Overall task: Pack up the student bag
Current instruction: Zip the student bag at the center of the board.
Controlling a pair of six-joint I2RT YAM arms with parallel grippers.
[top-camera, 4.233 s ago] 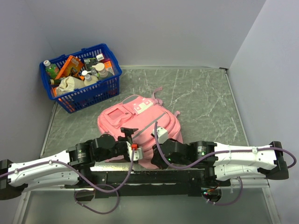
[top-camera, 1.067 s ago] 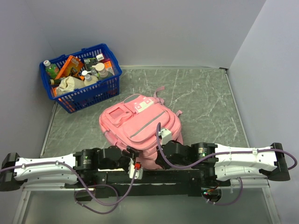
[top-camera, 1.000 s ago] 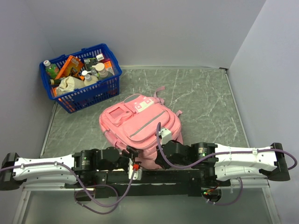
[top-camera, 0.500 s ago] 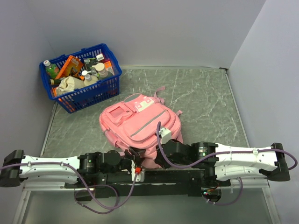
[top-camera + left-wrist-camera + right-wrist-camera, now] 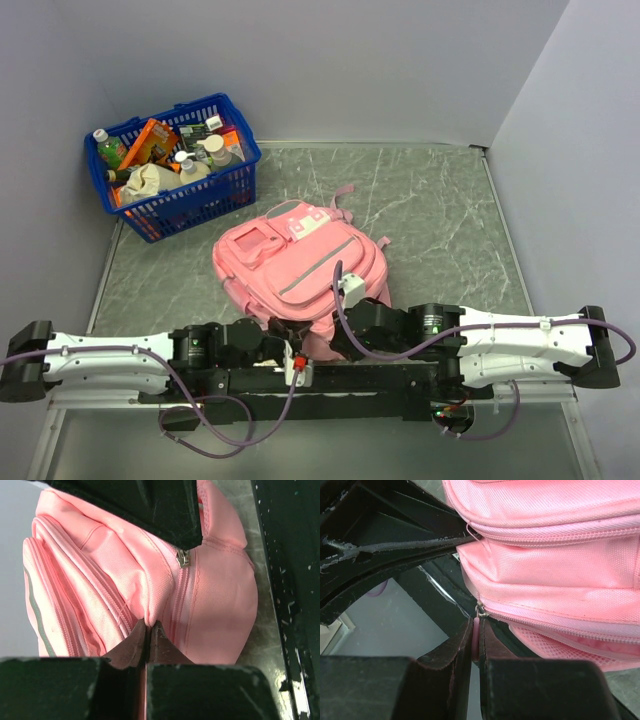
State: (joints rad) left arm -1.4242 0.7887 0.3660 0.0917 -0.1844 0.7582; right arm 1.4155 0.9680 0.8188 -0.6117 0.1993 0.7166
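Left pincer (image 5: 148, 626) has pinched bag (image 5: 100, 570) (basket (image 5: 195, 200) full).

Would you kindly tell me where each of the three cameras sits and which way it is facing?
Top external: above and behind the arms, looking down on table, bag and basket; left arm and right arm show.
Left wrist: on the left wrist, facing the bag; left hand pinches a fold of it.
Right wrist: on the right wrist, facing the bag's edge; right hand grips a tab under a zip slider.
Shared: all three show the bag.
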